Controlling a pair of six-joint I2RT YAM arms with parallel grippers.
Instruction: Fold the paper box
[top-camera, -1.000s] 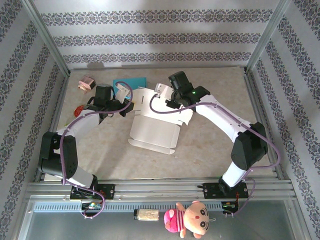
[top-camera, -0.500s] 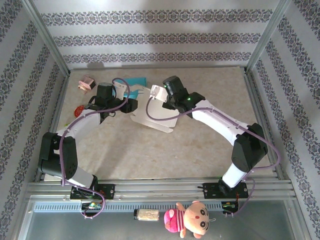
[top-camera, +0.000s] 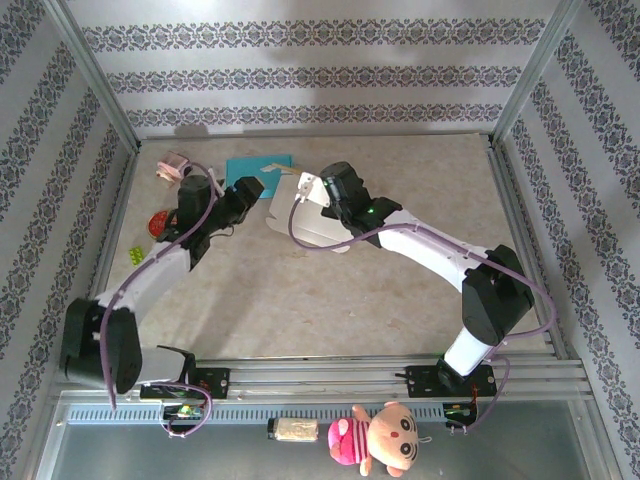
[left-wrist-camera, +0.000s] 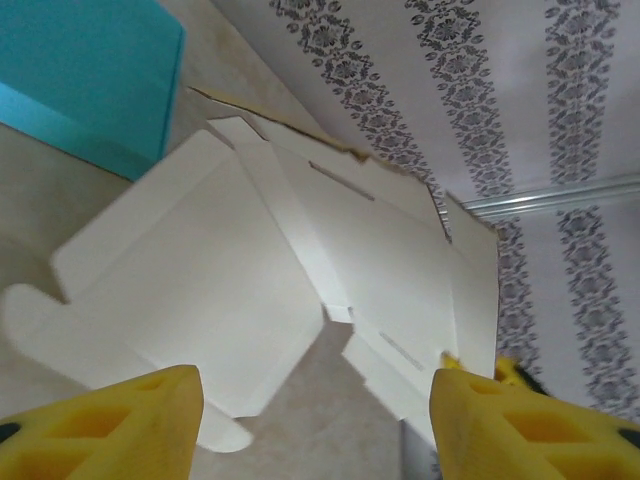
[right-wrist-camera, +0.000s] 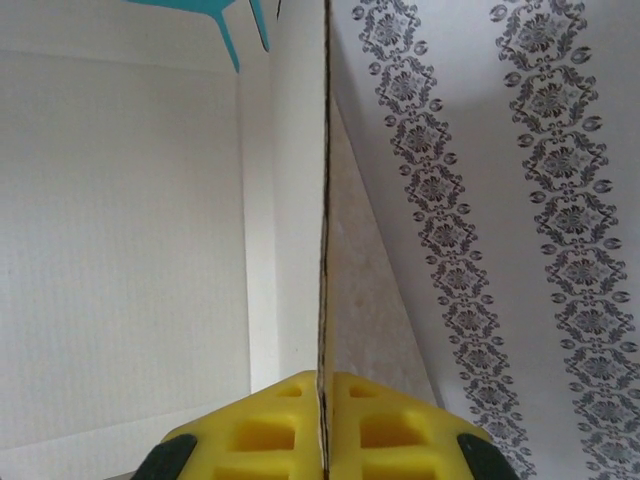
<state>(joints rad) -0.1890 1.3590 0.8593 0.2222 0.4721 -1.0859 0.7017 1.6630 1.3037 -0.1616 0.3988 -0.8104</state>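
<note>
The white paper box (top-camera: 283, 212) lies partly folded at the back middle of the table, one panel raised. My right gripper (top-camera: 305, 192) is shut on an upright edge of the paper box (right-wrist-camera: 120, 250), the yellow pads (right-wrist-camera: 380, 430) pressed to both sides of the card. My left gripper (top-camera: 250, 188) stands just left of the box, open and apart from it. In the left wrist view the paper box (left-wrist-camera: 200, 300) spreads its flaps ahead of the open left gripper (left-wrist-camera: 315, 430), with bare table between the yellow fingertips (left-wrist-camera: 100, 425).
A teal box (top-camera: 258, 165) lies behind the paper box. A pink object (top-camera: 172, 167), a red one (top-camera: 158, 221) and a small green one (top-camera: 135, 256) sit along the left edge. A plush toy (top-camera: 380, 440) lies below the front rail. Patterned walls close in the table.
The left gripper has opened, risen a little and turned. The right gripper has closed on the box.
</note>
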